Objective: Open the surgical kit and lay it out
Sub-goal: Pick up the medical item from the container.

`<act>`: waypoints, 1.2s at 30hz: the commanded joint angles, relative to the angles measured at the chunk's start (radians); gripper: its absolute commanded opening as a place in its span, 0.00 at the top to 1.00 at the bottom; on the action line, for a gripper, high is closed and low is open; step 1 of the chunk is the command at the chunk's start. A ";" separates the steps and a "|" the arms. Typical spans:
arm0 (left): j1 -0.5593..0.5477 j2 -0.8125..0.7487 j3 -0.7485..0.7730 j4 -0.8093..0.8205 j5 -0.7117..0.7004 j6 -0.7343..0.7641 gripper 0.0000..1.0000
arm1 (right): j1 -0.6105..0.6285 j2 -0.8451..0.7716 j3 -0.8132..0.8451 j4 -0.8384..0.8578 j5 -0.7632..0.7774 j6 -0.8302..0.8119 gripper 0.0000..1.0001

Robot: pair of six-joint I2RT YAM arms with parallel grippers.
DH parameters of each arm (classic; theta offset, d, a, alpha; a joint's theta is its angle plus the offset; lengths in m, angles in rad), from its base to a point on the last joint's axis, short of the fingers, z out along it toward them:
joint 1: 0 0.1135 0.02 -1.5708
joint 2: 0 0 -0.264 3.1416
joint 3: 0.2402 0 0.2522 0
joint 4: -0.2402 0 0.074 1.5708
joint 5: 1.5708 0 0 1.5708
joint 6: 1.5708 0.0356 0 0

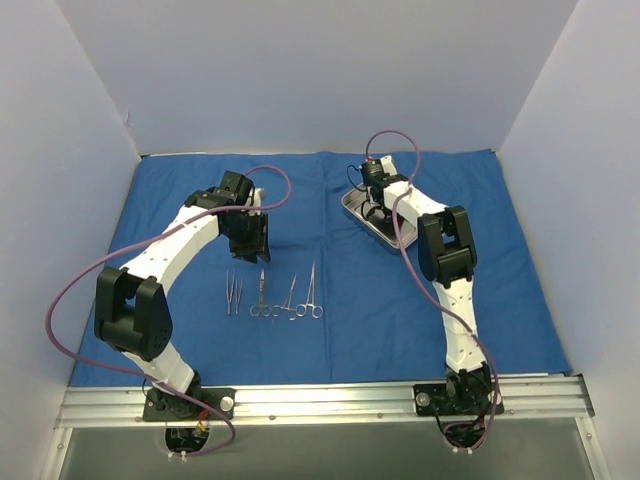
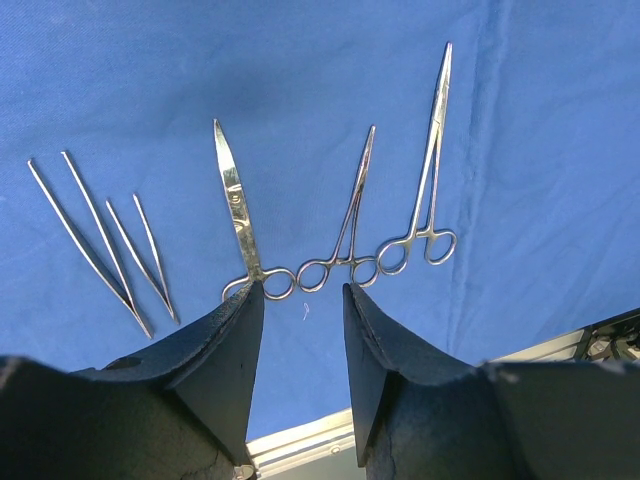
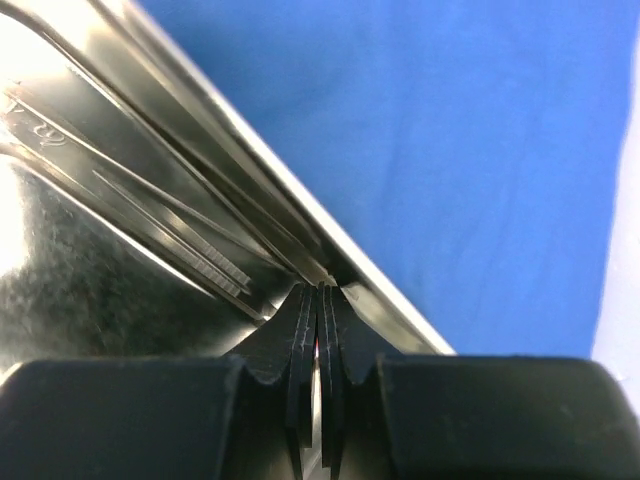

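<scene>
The blue cloth wrap (image 1: 500,260) lies spread flat over the table. On it, in a row, lie two pairs of tweezers (image 1: 233,292), scissors (image 1: 261,292) and two ring-handled forceps (image 1: 313,292). My left gripper (image 1: 250,235) hovers open and empty just behind this row; its wrist view shows the tweezers (image 2: 85,235), scissors (image 2: 237,205) and forceps (image 2: 430,170) beyond its fingertips (image 2: 255,300). My right gripper (image 1: 375,205) reaches down into the steel tray (image 1: 352,208) with its jaws shut against the tray's inner wall (image 3: 300,215). A ribbed silver instrument (image 3: 150,215) lies in the tray beside the fingers.
White walls enclose the table on three sides. An aluminium rail (image 1: 320,400) runs along the near edge, carrying both arm bases. Purple cables loop from each arm. Bare blue cloth (image 2: 550,120) stretches to the right of the instrument row.
</scene>
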 commanded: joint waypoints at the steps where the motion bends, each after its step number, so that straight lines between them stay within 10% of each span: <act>1: -0.002 -0.003 0.011 0.031 0.010 0.019 0.54 | -0.007 0.042 0.040 -0.033 -0.030 0.007 1.00; 14: -0.003 0.045 0.073 0.022 0.010 0.028 0.54 | 0.066 -0.318 -0.192 -0.056 -0.341 0.240 1.00; 36: 0.017 0.053 0.066 0.005 0.047 0.096 0.53 | -0.015 -0.078 0.021 -0.055 -0.347 0.194 0.63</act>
